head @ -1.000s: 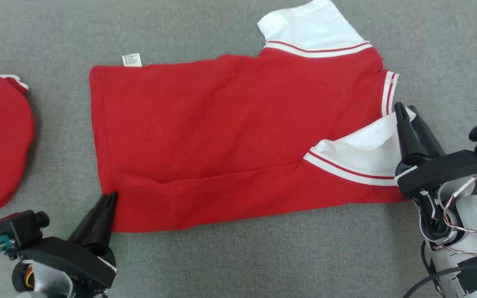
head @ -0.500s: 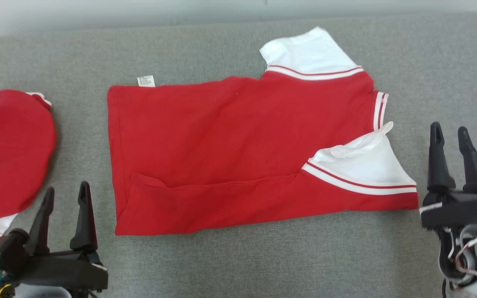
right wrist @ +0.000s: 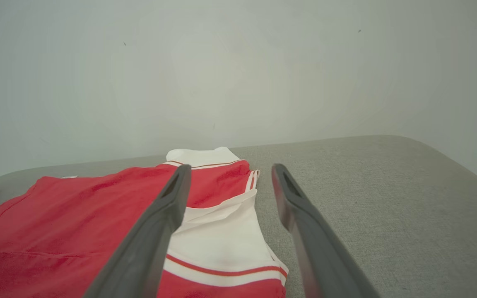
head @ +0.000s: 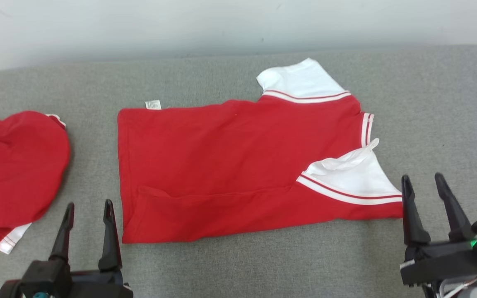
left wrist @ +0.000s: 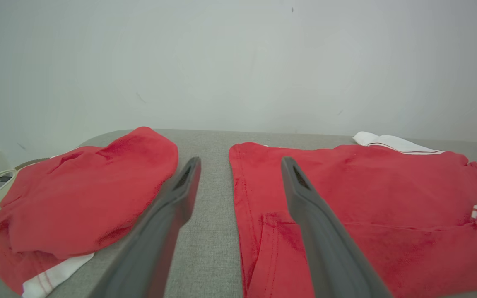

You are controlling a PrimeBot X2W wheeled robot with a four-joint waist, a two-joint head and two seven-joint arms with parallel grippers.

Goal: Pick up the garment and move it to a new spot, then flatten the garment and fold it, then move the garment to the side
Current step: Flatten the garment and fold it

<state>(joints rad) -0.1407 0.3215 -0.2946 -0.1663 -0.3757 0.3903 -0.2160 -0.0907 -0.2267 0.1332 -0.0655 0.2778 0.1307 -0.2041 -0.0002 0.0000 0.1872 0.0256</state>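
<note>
The garment (head: pixel 230 165) is a red shirt with white, red-striped sleeves, lying flat on the grey cushion with its near edge folded over; it also shows in the left wrist view as the garment (left wrist: pixel 387 207) and in the right wrist view as the garment (right wrist: pixel 77 215). My left gripper (head: pixel 88 207) stands open at the lower left, just off the shirt's hem corner, holding nothing. My right gripper (head: pixel 423 180) stands open at the lower right, beside the near white sleeve (head: pixel 352 176), apart from it. Between the left fingers (left wrist: pixel 172 215) lies bare cushion.
A second red garment (head: pixel 13 174) lies bunched at the left edge of the grey cushion (head: pixel 437 116). A pale wall (head: pixel 222 25) rises behind the cushion's far edge. Bare cushion lies right of the shirt and along the front.
Both grippers let go of the shirt's near edge, opened and drew back toward me. The head camera tilted up, so the wall now shows. The shirt lies where it was released.
</note>
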